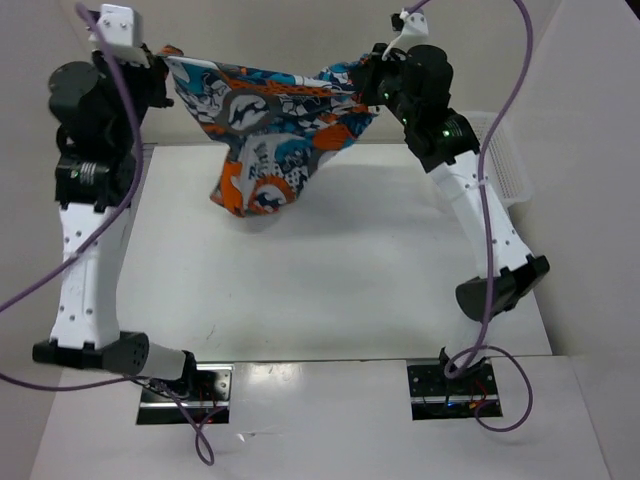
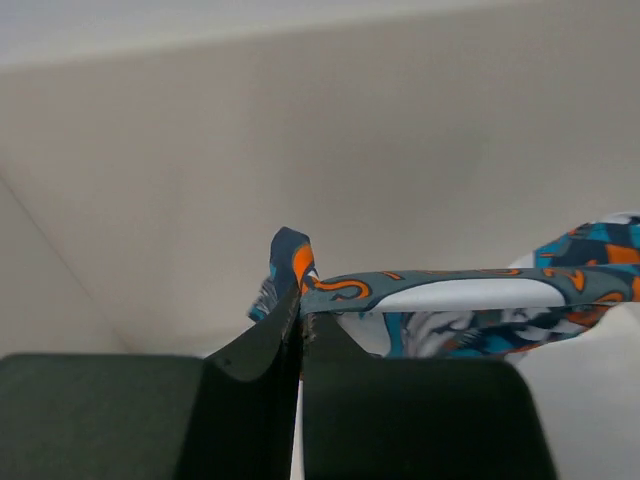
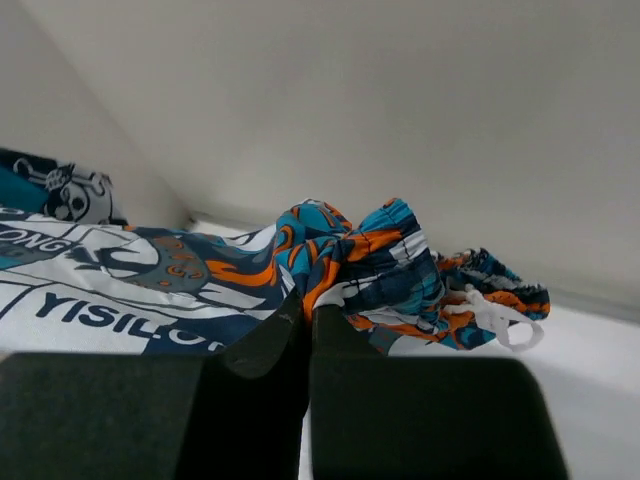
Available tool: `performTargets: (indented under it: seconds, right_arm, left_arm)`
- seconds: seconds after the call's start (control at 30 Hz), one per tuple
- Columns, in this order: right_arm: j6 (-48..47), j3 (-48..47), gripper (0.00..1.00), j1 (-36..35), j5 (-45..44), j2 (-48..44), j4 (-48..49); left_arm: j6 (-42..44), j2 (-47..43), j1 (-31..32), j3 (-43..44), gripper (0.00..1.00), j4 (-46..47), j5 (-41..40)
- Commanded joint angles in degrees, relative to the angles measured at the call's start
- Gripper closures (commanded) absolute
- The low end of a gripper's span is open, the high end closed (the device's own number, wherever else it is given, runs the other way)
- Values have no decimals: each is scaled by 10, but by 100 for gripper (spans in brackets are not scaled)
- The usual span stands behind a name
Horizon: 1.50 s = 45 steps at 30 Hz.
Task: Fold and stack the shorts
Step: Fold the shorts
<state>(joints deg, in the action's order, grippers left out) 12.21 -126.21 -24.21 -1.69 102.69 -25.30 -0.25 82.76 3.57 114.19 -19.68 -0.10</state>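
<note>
The shorts (image 1: 270, 120), printed in teal, orange, black and white, hang stretched in the air above the far part of the table between both arms. My left gripper (image 1: 168, 62) is shut on their left top corner; in the left wrist view a fold of the shorts (image 2: 300, 275) pokes up from between the closed fingers (image 2: 255, 350). My right gripper (image 1: 368, 72) is shut on the right corner, and the right wrist view shows the shorts (image 3: 330, 255) bunched above its pressed-together fingers (image 3: 265, 345), with a white drawstring (image 3: 495, 320) dangling at the right. The lower part of the shorts sags toward the table.
A white mesh basket (image 1: 505, 165) stands at the table's (image 1: 300, 290) far right edge, behind the right arm. Walls close in the back and both sides. Purple cables loop from both arms near the front.
</note>
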Motion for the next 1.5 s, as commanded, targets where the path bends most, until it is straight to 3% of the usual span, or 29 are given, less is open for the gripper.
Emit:
performTargets:
  seconds: [0.0, 0.17, 0.27, 0.3, 0.4, 0.5, 0.8, 0.97, 1.2, 1.47]
  right_arm:
    - [-25, 68, 100, 10, -52, -78, 31]
    - [7, 190, 100, 5, -52, -178, 44]
    - [33, 324, 100, 5, -26, -230, 50]
    - [41, 393, 100, -2, -20, -264, 50]
    - [83, 506, 100, -34, 7, -311, 39]
    - [112, 589, 100, -87, 37, -325, 26]
    - [218, 731, 100, -144, 136, -370, -47]
    - [223, 768, 100, -144, 142, -402, -51]
    - [237, 767, 100, -132, 147, -294, 49]
    - [197, 713, 100, -6, 181, -171, 125]
  left_arm:
    - [3, -51, -12, -13, 100, 22, -61]
    - [3, -131, -12, -112, 100, 10, -75]
    - [3, -196, -12, -199, 100, -22, -62]
    - [3, -217, -12, -222, 100, -34, -52]
    - [3, -328, -2, -307, 100, -129, 2]
    - [3, -402, 5, -372, 100, -156, 19]
    - [3, -465, 5, -454, 100, -226, 72]
    - [3, -450, 5, -507, 100, -199, 79]
    - [3, -319, 5, -572, 100, -79, 56]
    - [3, -141, -24, -526, 100, 21, 0]
